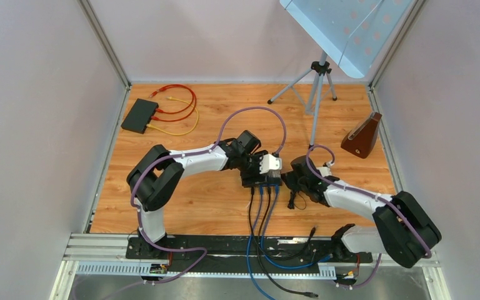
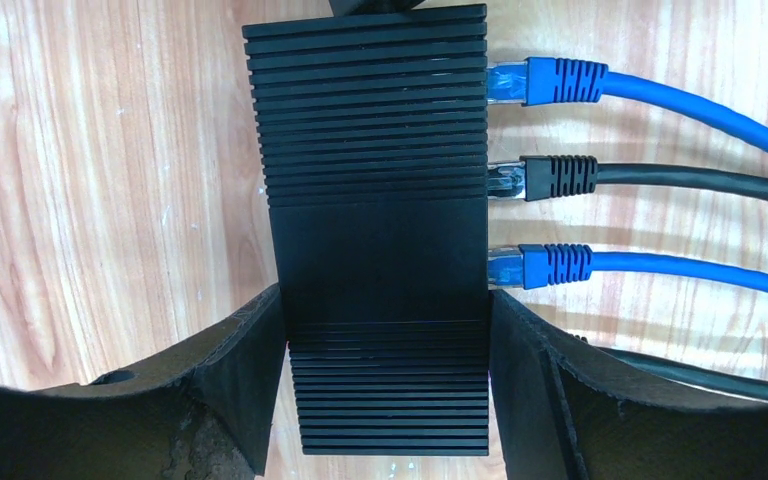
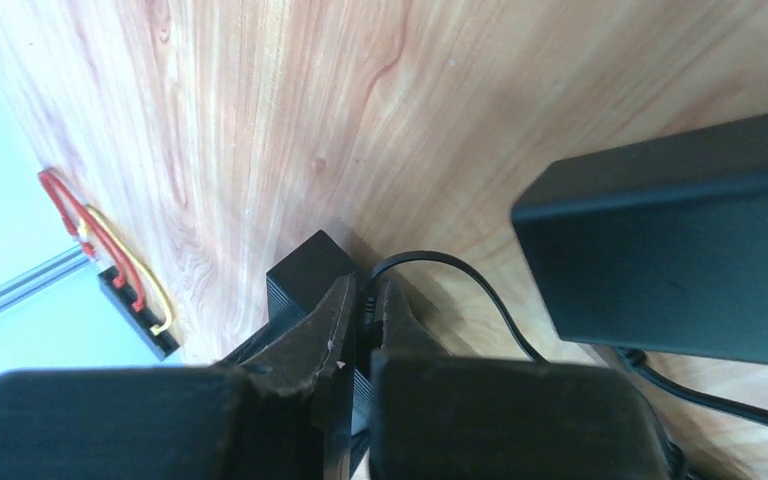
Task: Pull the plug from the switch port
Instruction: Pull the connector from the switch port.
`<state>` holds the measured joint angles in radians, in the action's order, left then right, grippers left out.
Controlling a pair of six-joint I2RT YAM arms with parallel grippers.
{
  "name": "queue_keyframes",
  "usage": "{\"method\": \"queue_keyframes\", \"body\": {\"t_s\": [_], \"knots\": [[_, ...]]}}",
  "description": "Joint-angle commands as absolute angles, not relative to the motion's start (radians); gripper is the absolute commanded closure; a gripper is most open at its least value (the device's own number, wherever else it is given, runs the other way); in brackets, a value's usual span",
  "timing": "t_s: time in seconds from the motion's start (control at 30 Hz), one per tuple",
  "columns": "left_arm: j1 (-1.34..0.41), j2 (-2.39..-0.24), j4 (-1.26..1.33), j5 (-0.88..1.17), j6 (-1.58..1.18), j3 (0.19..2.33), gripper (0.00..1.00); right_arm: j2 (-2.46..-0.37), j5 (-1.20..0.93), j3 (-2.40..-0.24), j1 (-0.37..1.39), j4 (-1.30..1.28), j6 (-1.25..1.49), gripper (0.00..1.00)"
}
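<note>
The left pincer (image 2: pixel 385 312) stands about three-quarters open and is clamped across the switch (image 2: pixel 375 150), with a finger flat on each long side. I judge this a brace, so the box will not slide when a plug is drawn. The switch sits mid-counter (image 1: pixel 194 206) with its ports turned to the near edge, and the leads run off over that edge. Four plugs are seated there: a blue plug (image 2: pixel 555 80), a black plug, a second blue plug and a second black plug, the last just beside the left pincer's finger. None is out yet.

The right pincer (image 3: pixel 362 300) is closed tight, low over the counter. It is just beside the switch on the side toward the right edge and near the plugs, but not on any of them as far as the views show. A thin black cable (image 3: pixel 460 275) curls out from its tips; whether it is pinched I cannot tell.
</note>
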<state>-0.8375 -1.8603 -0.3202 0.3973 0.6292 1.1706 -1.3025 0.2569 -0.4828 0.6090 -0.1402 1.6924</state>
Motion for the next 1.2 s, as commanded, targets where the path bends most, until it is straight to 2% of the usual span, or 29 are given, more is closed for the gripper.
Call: {"method": "queue_keyframes", "body": {"t_s": [0.0, 0.07, 0.13, 0.17, 0.23, 0.3, 0.4, 0.47, 0.53, 0.57, 0.6, 0.7, 0.73, 0.8, 0.87, 0.9, 0.93, 1.03, 1.07, 1.13, 1.17], "knots": [[-0.833, -1.925, -0.444, 0.437, 0.636, 1.163, 0.45, -1.158, 0.313, -0.381, 0.601, 0.069, 1.736, 1.0], [-0.832, -1.925, -0.43, 0.442, 0.625, 1.155, 0.46, -1.104, 0.316, -0.298, 0.601, 0.269, 1.686, 1.0], [-0.833, -1.925, -0.415, 0.442, 0.613, 1.148, 0.47, -1.093, 0.323, -0.351, 0.601, 0.254, 1.624, 1.0], [-0.833, -1.925, -0.412, 0.44, 0.61, 1.148, 0.47, -1.104, 0.337, -0.42, 0.601, 0.131, 1.606, 1.0], [-0.833, -1.929, -0.413, 0.434, 0.606, 1.15, 0.48, -1.171, 0.373, -0.574, 0.601, -0.282, 1.67, 1.0], [-0.833, -1.931, -0.415, 0.432, 0.603, 1.153, 0.48, -1.25, 0.377, -0.652, 0.601, -0.42, 1.691, 1.0], [-0.832, -1.93, -0.409, 0.432, 0.597, 1.151, 0.49, -1.285, 0.246, -0.612, 0.598, -0.334, 1.735, 1.0], [-0.833, -1.93, -0.411, 0.428, 0.594, 1.149, 0.5, -1.252, 0.141, -0.512, 0.604, -0.143, 1.799, 1.0], [-0.833, -1.928, -0.417, 0.43, 0.597, 1.148, 0.5, -1.187, 0.137, -0.383, 0.628, 0.129, 1.821, 1.0], [-0.833, -1.927, -0.42, 0.432, 0.598, 1.148, 0.5, -1.173, 0.155, -0.366, 0.632, 0.178, 1.796, 1.0], [-0.833, -1.926, -0.419, 0.431, 0.598, 1.145, 0.5, -1.173, 0.18, -0.392, 0.631, 0.141, 1.731, 1.0], [-0.833, -1.931, -0.417, 0.434, 0.596, 1.148, 0.5, -1.259, 0.327, -0.626, 0.63, -0.338, 1.649, 1.0], [-0.833, -1.933, -0.418, 0.436, 0.595, 1.15, 0.5, -1.299, 0.355, -0.671, 0.624, -0.418, 1.663, 1.0], [-0.833, -1.938, -0.422, 0.437, 0.594, 1.156, 0.51, -1.316, 0.196, -0.621, 0.566, -0.332, 1.675, 1.0], [-0.833, -1.939, -0.424, 0.438, 0.596, 1.157, 0.51, -1.263, -0.028, -0.437, 0.521, 0.065, 1.677, 1.0], [-0.833, -1.94, -0.427, 0.438, 0.597, 1.159, 0.51, -1.231, -0.029, -0.385, 0.538, 0.201, 1.693, 1.0], [-0.833, -1.94, -0.43, 0.438, 0.599, 1.158, 0.51, -1.209, 0.018, -0.396, 0.558, 0.189, 1.696, 1.0], [-0.833, -1.94, -0.433, 0.436, 0.606, 1.156, 0.51, -1.212, 0.269, -0.588, 0.618, -0.223, 1.645, 1.0], [-0.833, -1.941, -0.432, 0.436, 0.609, 1.156, 0.51, -1.228, 0.311, -0.625, 0.621, -0.283, 1.603, 1.0], [-0.833, -1.943, -0.433, 0.433, 0.612, 1.156, 0.51, -1.254, 0.28, -0.645, 0.602, -0.264, 1.521, 1.0], [-0.833, -1.943, -0.432, 0.434, 0.613, 1.156, 0.51, -1.264, 0.174, -0.641, 0.565, -0.23, 1.493, 1.0]]}}
